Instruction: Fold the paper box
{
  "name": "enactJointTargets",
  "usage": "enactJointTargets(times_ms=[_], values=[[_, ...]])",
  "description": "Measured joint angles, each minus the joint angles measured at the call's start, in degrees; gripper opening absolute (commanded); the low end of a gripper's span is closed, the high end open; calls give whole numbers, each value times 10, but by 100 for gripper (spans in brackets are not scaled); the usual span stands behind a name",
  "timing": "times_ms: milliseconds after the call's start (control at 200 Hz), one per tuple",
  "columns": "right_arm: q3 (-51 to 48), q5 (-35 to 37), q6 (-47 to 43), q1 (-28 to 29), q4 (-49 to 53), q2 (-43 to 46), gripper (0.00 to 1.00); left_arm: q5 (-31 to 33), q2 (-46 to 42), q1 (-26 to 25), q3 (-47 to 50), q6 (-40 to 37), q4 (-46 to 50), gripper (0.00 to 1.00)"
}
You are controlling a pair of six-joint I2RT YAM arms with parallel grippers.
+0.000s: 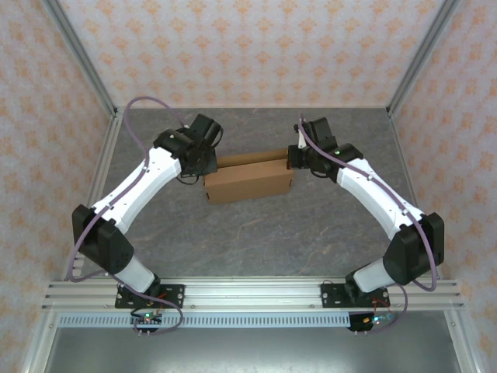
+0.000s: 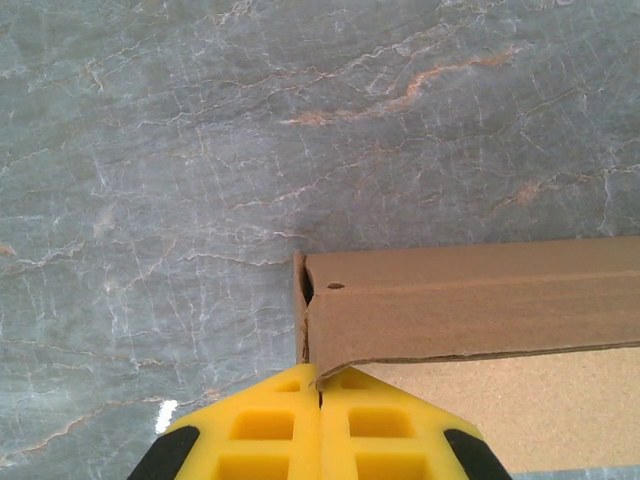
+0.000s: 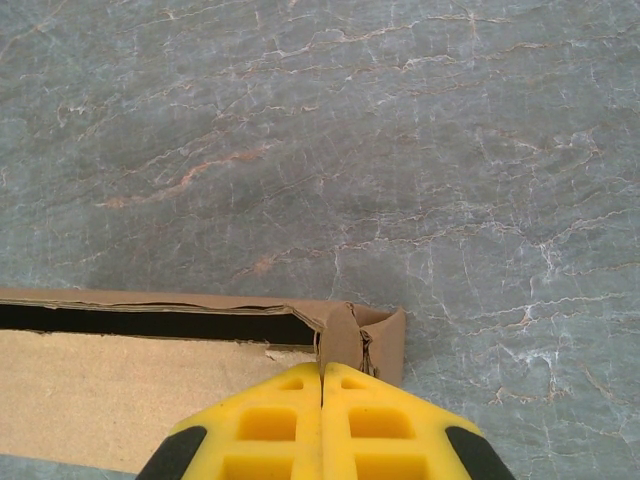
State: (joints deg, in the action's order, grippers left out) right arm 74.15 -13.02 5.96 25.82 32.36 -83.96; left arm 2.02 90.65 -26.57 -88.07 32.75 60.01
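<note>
yellow fingertips [image 2: 285, 425] of the left gripper [image 2: 320, 385] sit pressed flat together, no gap between them. their tips touch the lower corner of a folded-over cardboard flap at the left end of the paper box [image 2: 470, 310]. whether a sliver of cardboard is nipped between them cannot be told. a small hole shows near that flap's corner, and a paler, rougher cardboard face lies just beneath its edge.

the right gripper [image 3: 322, 372] is likewise closed tight, its tips against a small rounded tab [image 3: 340, 338] at the box's right end corner. a dark open slot runs leftward from there, between the raised far wall and the pale panel below.

from above, the plain brown box lies lengthwise across the middle of the grey marbled table [image 1: 256, 241]. one arm meets each end along its far edge, and that far edge stands slightly raised. no printing can be made out on the cardboard. purple cables [image 1: 132, 116] loop along both arms.
</note>
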Motion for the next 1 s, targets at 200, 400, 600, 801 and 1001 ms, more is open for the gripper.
enactJointTargets(times_ms=[200,400,600,801,1001], values=[[3,2,-2,0,6,-1,0,7,-8,0,12,-7,-12,0],[17,2,-2,-1,15,-11,0,14,-28,-1,42,-23,-43,0],[17,2,-2,-2,15,-14,0,17,-44,-1,68,-38,-71,0],[17,2,-2,-2,14,-14,0,25,-67,-4,103,-47,-107,0],[9,2,-2,-2,-1,-14,0,34,-87,-7,133,-54,-138,0]])
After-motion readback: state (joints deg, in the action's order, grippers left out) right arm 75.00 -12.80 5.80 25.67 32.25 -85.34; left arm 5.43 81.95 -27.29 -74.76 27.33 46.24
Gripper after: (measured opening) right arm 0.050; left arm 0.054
